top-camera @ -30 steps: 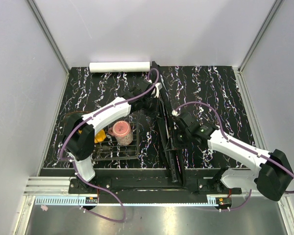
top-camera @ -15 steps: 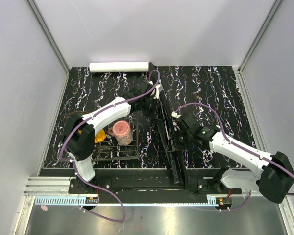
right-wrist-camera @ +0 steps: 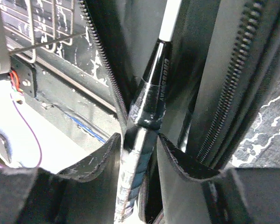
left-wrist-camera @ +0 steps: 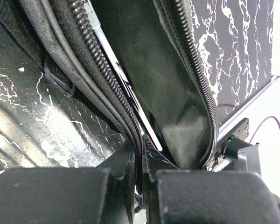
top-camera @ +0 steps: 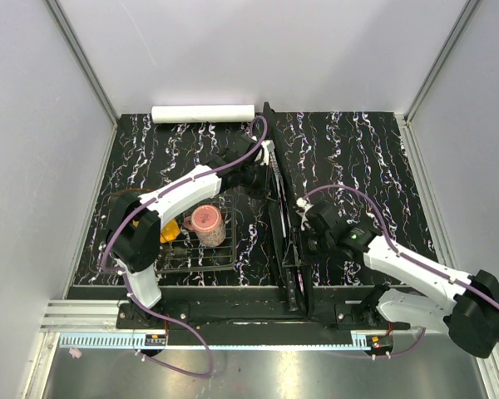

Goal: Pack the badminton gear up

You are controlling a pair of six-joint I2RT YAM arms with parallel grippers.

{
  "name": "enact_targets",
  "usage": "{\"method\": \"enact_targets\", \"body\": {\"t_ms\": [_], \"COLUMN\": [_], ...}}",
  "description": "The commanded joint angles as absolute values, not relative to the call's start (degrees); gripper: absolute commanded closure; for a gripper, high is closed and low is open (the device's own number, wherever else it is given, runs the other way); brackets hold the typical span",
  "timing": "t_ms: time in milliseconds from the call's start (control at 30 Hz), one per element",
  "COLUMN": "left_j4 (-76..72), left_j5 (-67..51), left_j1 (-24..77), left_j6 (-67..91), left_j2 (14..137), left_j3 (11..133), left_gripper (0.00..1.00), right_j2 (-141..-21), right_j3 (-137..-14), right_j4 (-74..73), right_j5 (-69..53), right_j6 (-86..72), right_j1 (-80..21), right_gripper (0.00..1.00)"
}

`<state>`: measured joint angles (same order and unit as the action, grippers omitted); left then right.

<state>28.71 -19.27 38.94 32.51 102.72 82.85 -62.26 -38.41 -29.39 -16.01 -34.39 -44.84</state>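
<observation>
Shifted versus a second ago: right arm (top-camera: 416,264) drawn back toward the near-right corner, right gripper (top-camera: 304,237) sitting nearer the front edge along the bag (top-camera: 281,224). Bag pulled straighter, far tip now up at the back edge. Left gripper (top-camera: 264,170) still in place.

Table (top-camera: 374,158): black marble, white veins, walls on three sides. Broad bare stretch right of the bag, from the back edge down to the right arm. Smaller bare patch far left, between tube and rack.

Bag: long, black, unzipped. Runs down the middle from back edge to front edge and splits the surface in two. Near end at the front rail; overhanging or not, cannot tell.

Left arm (top-camera: 183,191): reaches diagonally over the rack to the bag's far half.

Wire rack (top-camera: 195,268): near-left, close to the front edge, near the bag but not touching.

Tube (top-camera: 204,113): white, flat along the back edge, right end just beside the bag's far tip.

Racket (right-wrist-camera: 147,98): inside the bag, between the two zip edges. "CROSSWAY" printed on the dark cone above the wrapped grip.

Pink cup (top-camera: 206,223): inside the rack.

Yellow-black object (top-camera: 170,231): at the rack's left side, partly under the left arm.

Left gripper (left-wrist-camera: 141,161): pinched tight on the bag's left zip edge, fingers almost meeting.

Right gripper (right-wrist-camera: 139,154): closing on the racket at the grip, one finger on each side.
</observation>
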Motion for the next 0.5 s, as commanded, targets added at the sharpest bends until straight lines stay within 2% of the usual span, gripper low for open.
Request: {"method": "enact_targets", "body": {"t_ms": [0, 100, 300, 333, 467], "left_j4": [25.92, 27.33, 27.51, 27.86, 32.42], "left_j5": [-19.42, -19.07, -19.34, -19.25, -19.25], "left_j1": [38.67, 38.58, 38.67, 38.58, 38.58], "left_j6": [34.1, 33.14, 32.79, 32.17, 26.56], "left_j2": [100.37, 100.72, 100.46, 100.46, 102.04], "left_j3": [83.41, 84.2, 84.37, 84.55, 87.27], "left_gripper": [1.0, 1.0, 1.0, 1.0, 1.0], "right_j2": [-59.15, -57.66, -60.73, -61.08, -61.61], "right_j3": [-38.58, -38.5, -39.98, -40.6, -45.95], "right_j4": [-28.65, -29.18, -31.01, -31.98, -41.19], "right_j5": [-18.98, -19.51, -16.8, -13.83, -5.81], "right_j6": [-36.47, -36.83, -36.03, -35.69, -32.53], "right_j1": [-44.83, -44.91, -44.91, -44.91, -44.83], "right_gripper": [0.6, 0.61, 0.97, 1.0, 1.0]}}
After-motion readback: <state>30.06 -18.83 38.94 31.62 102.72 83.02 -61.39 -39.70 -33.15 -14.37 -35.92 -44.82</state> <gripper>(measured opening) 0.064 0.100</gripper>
